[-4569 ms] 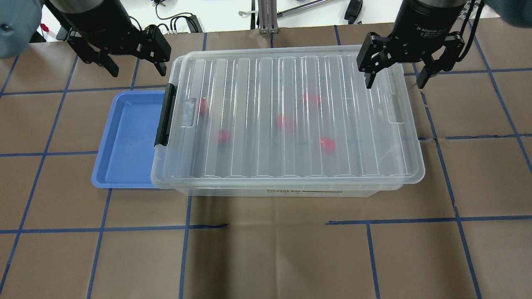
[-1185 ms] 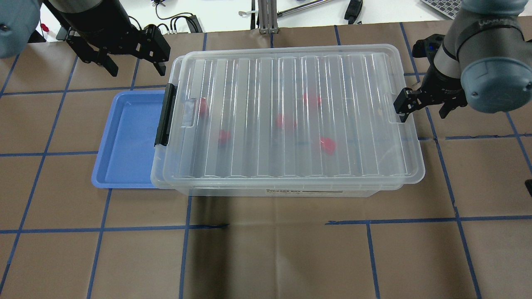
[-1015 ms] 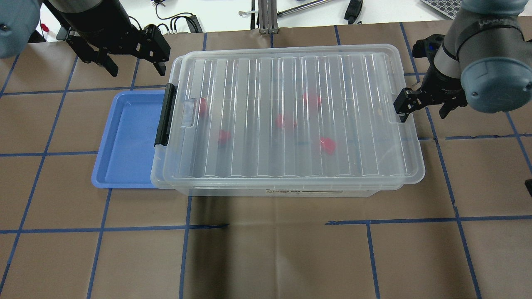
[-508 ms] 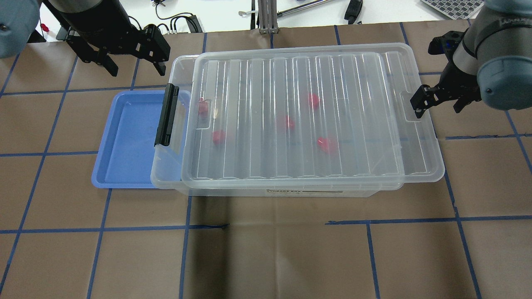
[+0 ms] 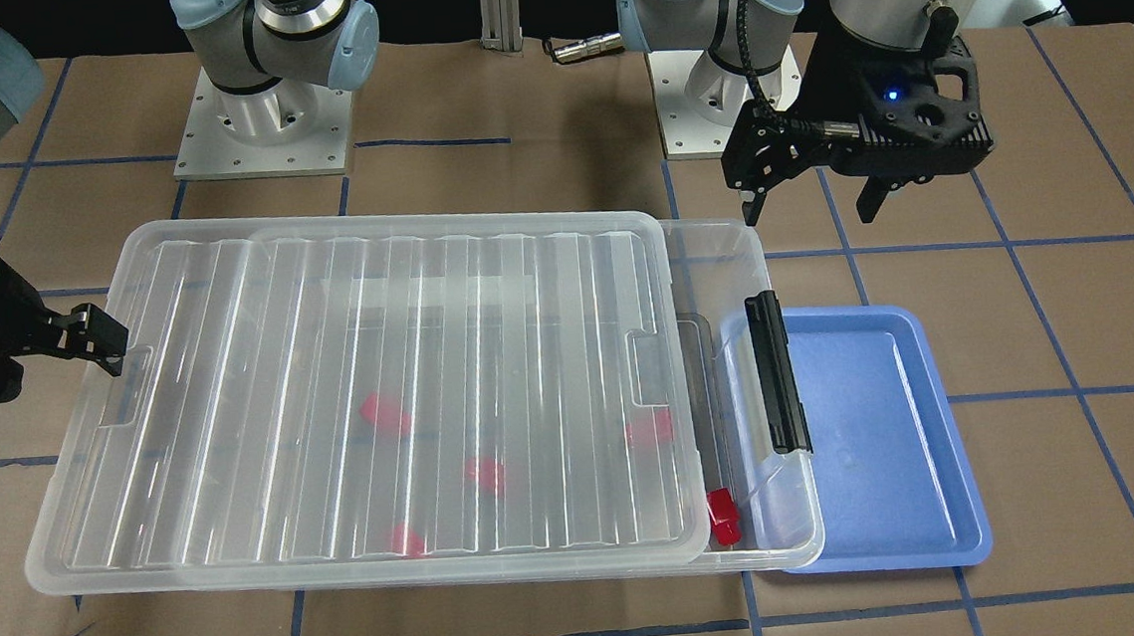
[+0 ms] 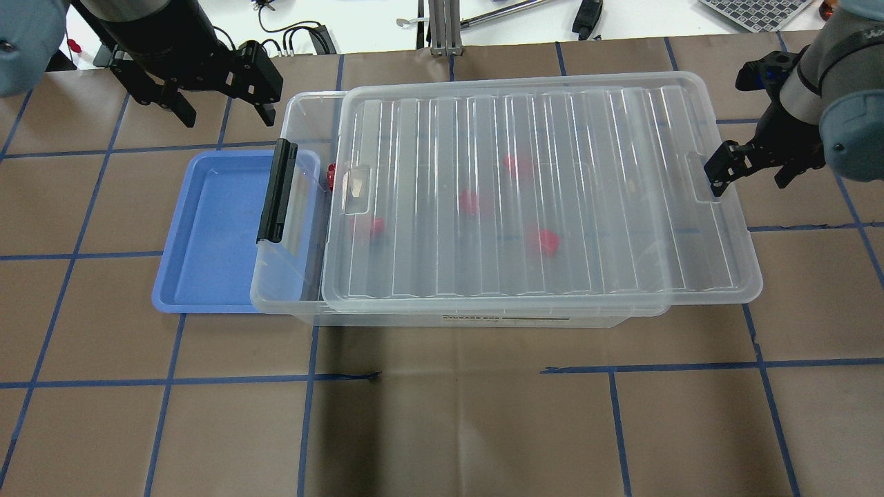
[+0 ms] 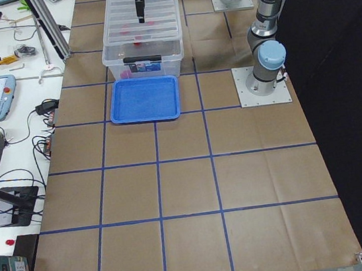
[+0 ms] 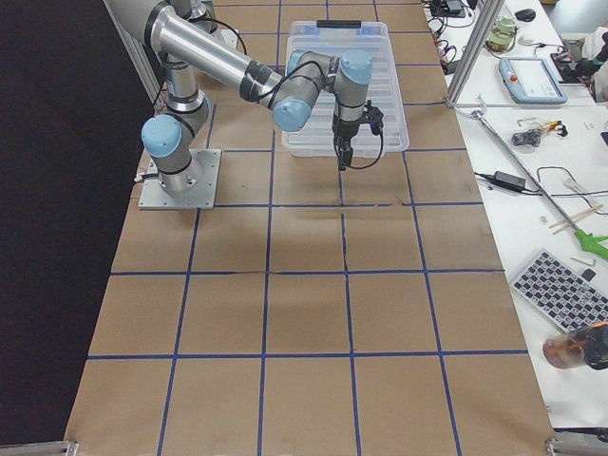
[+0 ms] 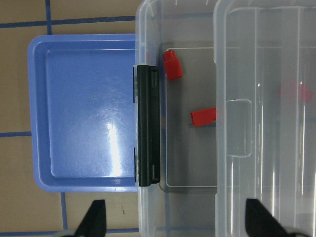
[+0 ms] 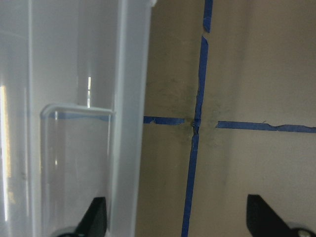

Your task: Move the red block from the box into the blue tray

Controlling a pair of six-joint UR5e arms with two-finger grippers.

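Observation:
The clear box [image 6: 286,283] holds several red blocks. Its ribbed lid [image 6: 539,193] sits shifted right, leaving a gap at the latch [image 6: 274,193] end. One red block [image 9: 173,65] lies uncovered in the gap, another [image 9: 203,116] is half under the lid, and the others [image 6: 469,202] show through it. The blue tray [image 6: 214,228] lies empty against the box's left end. My left gripper [image 6: 224,114] is open and empty, above the box's back-left corner. My right gripper [image 6: 751,178] is open and straddles the lid's right edge, with one finger [image 6: 718,181] in the lid's handle recess.
The table is brown paper with blue tape lines. Cables, tools and a metal post [image 6: 442,27] lie past the far edge. Both robot bases [image 5: 264,120] stand behind the box in the front-facing view.
My right gripper has come down to the lid's right handle and moved right with it. The lid has slid right, uncovering the box's left end. The left arm has not moved.

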